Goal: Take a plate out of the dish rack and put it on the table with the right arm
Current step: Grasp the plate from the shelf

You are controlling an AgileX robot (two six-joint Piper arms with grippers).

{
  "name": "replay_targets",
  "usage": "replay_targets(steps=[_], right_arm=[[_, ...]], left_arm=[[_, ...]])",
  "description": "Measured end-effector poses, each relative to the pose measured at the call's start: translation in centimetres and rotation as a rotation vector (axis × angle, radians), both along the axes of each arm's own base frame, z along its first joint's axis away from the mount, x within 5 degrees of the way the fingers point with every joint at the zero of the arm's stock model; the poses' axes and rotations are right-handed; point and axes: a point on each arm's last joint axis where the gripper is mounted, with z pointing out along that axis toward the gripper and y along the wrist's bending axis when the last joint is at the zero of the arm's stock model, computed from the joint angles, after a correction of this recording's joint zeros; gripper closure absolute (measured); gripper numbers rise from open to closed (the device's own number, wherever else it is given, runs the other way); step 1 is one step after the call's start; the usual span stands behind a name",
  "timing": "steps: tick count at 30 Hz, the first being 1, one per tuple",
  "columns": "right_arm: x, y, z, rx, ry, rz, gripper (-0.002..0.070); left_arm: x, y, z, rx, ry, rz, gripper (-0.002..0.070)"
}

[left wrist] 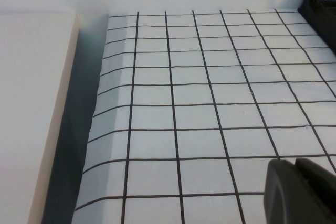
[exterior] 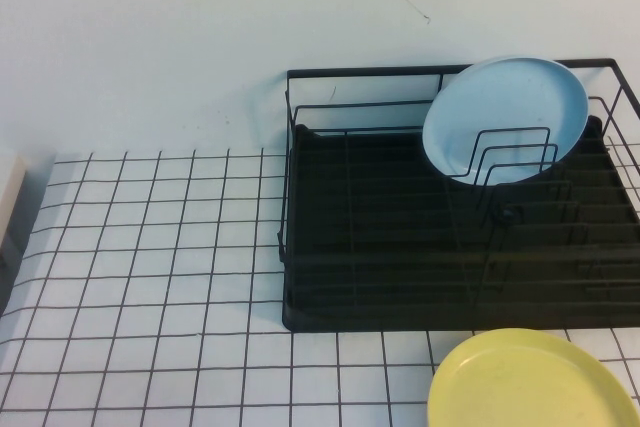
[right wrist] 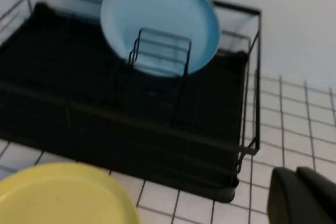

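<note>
The plate is sitting up on its edge in the dish rack, near the back, leaning behind some upright wires. It is light blue and round, and I am not touching it.

The dish rack is standing on the counter, which is white with thin black lines making squares. A yellow plate is lying flat on the counter just in front of the rack.

My right hand is hanging above the counter, beside the rack's front corner and well apart from the blue plate. I am seeing only a dark bit of it, so I cannot tell if it is released or clenched.

My left hand is hanging over a bare part of the counter, away from the rack. Only a dark bit of it is showing too, so I cannot tell its state either.
</note>
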Motion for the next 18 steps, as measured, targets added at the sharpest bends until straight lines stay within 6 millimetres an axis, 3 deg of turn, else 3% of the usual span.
replay_targets(steps=[6,8,10,14,18], right_arm=[[7.0,0.3,-0.3,-0.115,0.180,0.144,0.0672],[9.2,0.3,-0.7,-0.181,0.193,0.207,0.0634],[11.8,0.5,-1.2,-0.227,0.210,0.275,0.0544],[16.5,0.7,-2.7,-0.313,0.228,0.408,0.0271],[20.8,0.7,-3.7,-0.406,0.182,0.482,0.0155]], left_arm=[[0.0,0.0,0.0,0.000,0.000,0.000,0.0678],[0.0,0.0,0.0,0.000,0.000,0.000,0.0678],[0.0,0.0,0.0,0.000,0.000,0.000,0.0678],[0.0,0.0,0.0,0.000,0.000,0.000,0.0678],[0.0,0.0,0.0,0.000,0.000,0.000,0.0678]])
